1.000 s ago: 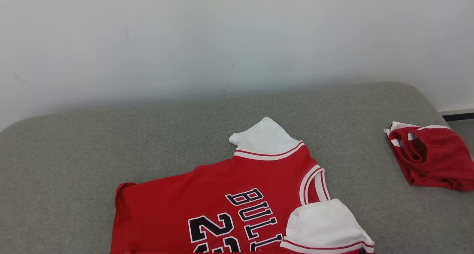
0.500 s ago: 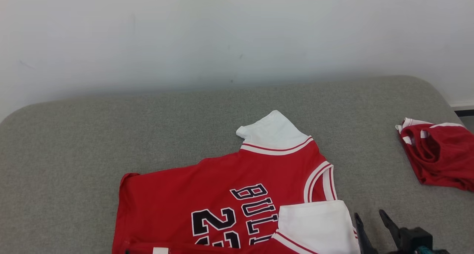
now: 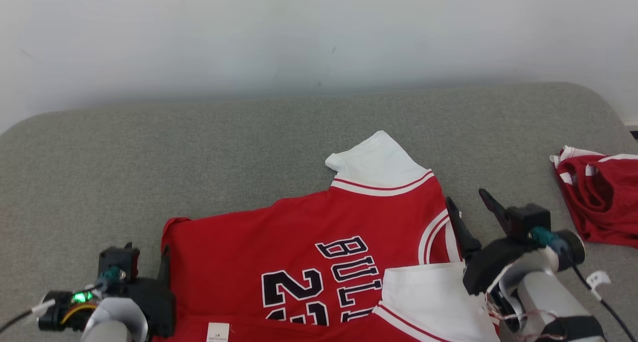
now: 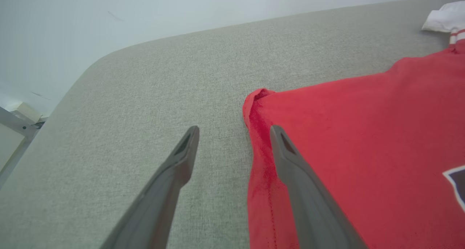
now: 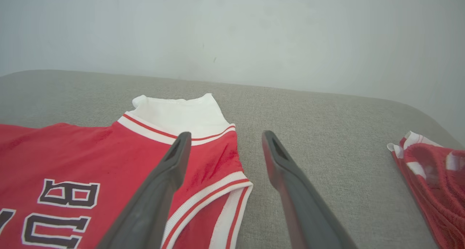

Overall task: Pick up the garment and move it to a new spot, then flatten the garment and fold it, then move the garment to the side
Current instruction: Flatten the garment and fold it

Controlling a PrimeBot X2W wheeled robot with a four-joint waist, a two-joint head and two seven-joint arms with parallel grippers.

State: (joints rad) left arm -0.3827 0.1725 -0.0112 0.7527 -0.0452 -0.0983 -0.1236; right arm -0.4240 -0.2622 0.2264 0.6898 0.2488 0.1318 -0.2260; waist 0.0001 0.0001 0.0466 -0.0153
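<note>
The garment [image 3: 309, 252] is a red jersey with white sleeves and black lettering, lying mostly flat on the grey padded surface [image 3: 199, 147]. Its near white sleeve [image 3: 428, 297] is folded over the body. My left gripper [image 3: 147, 255] stands open at the garment's left hem. In the left wrist view the left gripper [image 4: 233, 130] straddles the rolled hem edge of the garment [image 4: 363, 133], with nothing between its fingers. My right gripper [image 3: 465, 196] is open just right of the collar. In the right wrist view the right gripper [image 5: 226, 134] hovers over the shoulder edge of the garment [image 5: 72, 154].
A second red and white garment [image 3: 603, 202] lies crumpled near the surface's right edge; this crumpled garment [image 5: 432, 180] is also in the right wrist view. A white wall [image 3: 319, 33] rises behind. The surface's rounded left corner [image 4: 83, 67] drops off beside a metal frame [image 4: 14, 125].
The head camera has tilted down. Both grippers have come up into view, the right one advancing along the garment's right edge. The near white sleeve now lies flatter.
</note>
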